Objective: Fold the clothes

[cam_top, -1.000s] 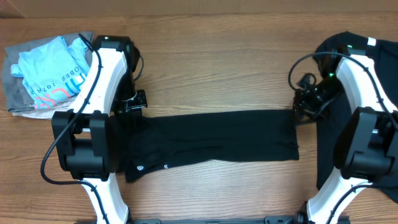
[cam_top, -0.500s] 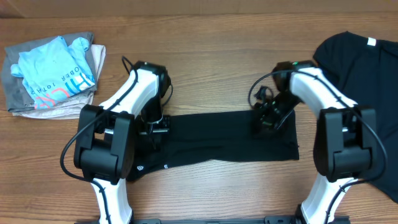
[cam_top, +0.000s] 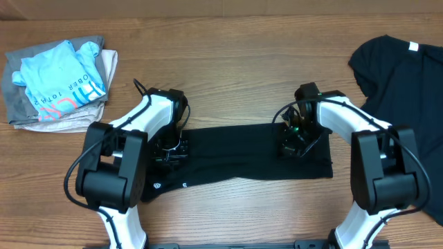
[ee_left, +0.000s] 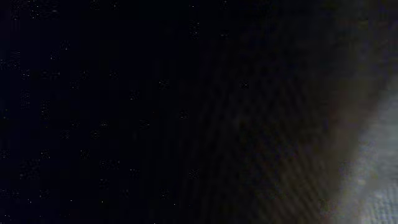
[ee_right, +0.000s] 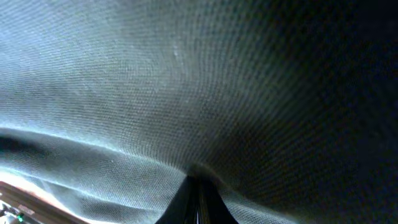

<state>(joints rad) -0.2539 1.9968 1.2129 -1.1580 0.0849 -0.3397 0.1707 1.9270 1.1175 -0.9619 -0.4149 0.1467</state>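
Note:
A black T-shirt (cam_top: 235, 155), folded into a long strip, lies across the middle of the table, with two tiny white marks near its left front corner. My left gripper (cam_top: 171, 149) is down on the strip's left part. The left wrist view shows only dark fabric (ee_left: 186, 112) pressed close, and the fingers are hidden. My right gripper (cam_top: 292, 144) is on the strip's right part. In the right wrist view, my right gripper (ee_right: 199, 190) is shut, its tips down on the fabric (ee_right: 186, 93).
A second black T-shirt (cam_top: 405, 76) with a small white tag lies spread at the right edge, partly under the right arm. A pile of light blue and grey clothes (cam_top: 59, 79) sits at the far left. Bare wood shows between them at the back.
Both grippers moved inward from the strip's outer top corners onto the strip, the left one rightward and the right one leftward. Both closed during the move.

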